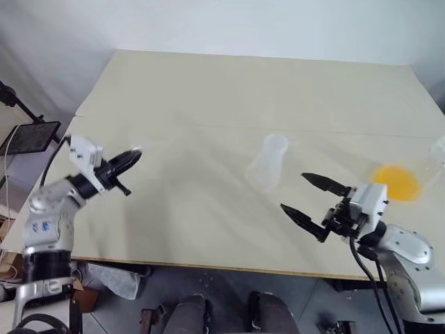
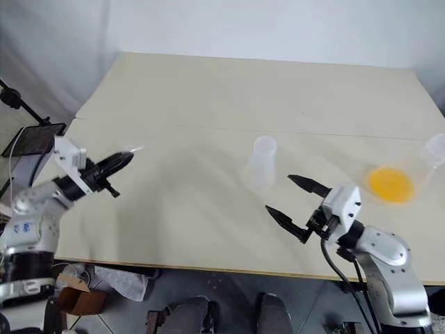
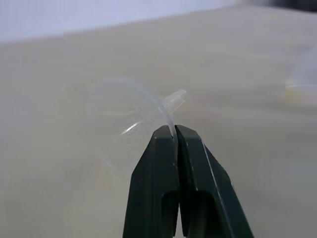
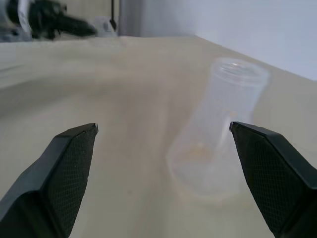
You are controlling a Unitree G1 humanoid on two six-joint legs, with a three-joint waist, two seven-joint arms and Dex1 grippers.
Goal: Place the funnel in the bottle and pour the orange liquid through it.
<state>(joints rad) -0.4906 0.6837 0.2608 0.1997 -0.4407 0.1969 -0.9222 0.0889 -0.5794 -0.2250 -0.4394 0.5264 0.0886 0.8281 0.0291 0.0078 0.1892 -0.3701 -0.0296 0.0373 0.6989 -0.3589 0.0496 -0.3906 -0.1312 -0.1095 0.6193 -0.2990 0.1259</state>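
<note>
Standing upright near the middle of the table (image 1: 208,90), the bottle (image 1: 268,163) is seen to be whitish, translucent and apparently empty, while the orange liquid (image 1: 398,182) is pooled inside a larger clear vessel (image 2: 417,170) standing toward the table's right edge. The funnel (image 3: 131,121) is pinched by its rim in the clenched left gripper (image 3: 176,134), held above the table's left side. The right gripper (image 1: 302,193) is spread wide, grasping nothing, just beside the bottle.
</note>
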